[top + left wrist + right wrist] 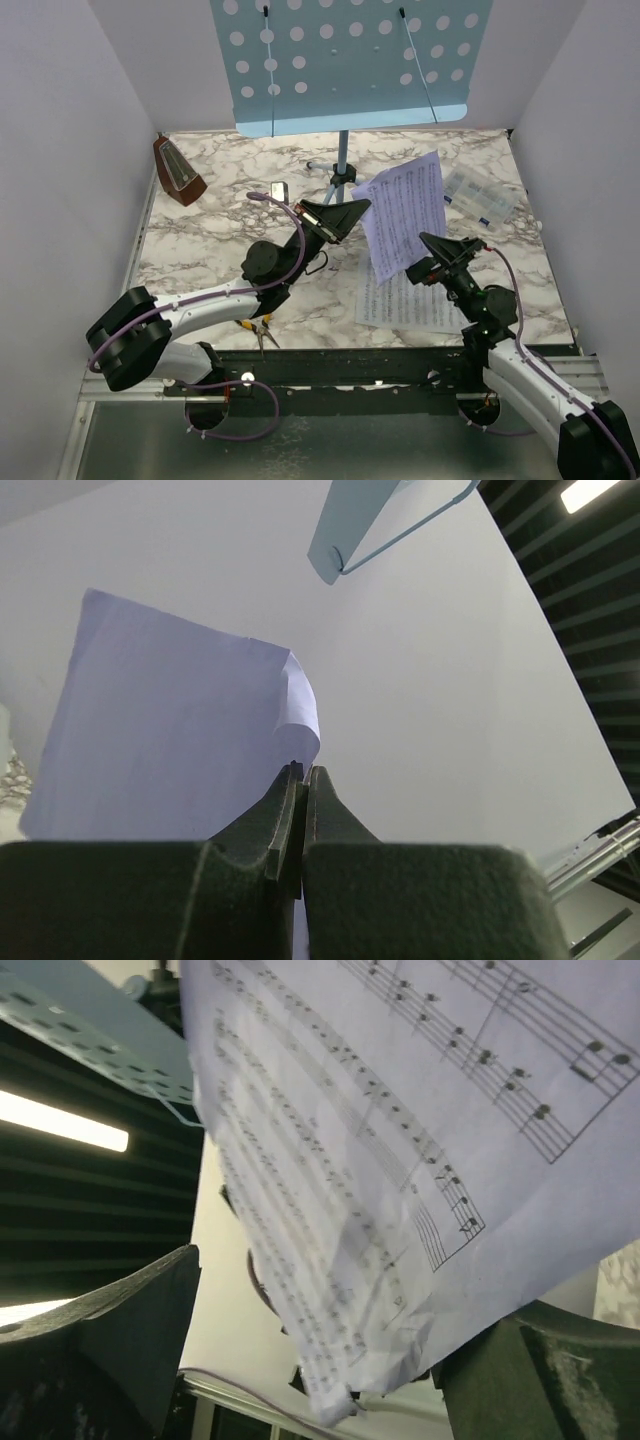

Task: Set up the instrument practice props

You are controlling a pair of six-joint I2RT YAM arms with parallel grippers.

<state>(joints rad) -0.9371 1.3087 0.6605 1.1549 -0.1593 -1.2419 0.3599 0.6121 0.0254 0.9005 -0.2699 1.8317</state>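
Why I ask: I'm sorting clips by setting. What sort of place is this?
Likely a robot test cell, not a music room: plain white walls box in a marble-patterned tabletop, two robot arms are mounted at its near edge, and a light blue perforated music stand and brown pyramid metronome are props.

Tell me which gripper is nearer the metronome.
Left. The left gripper sits mid-table, right of the metronome in the far-left corner; the right gripper is even farther right, past the raised music sheet.
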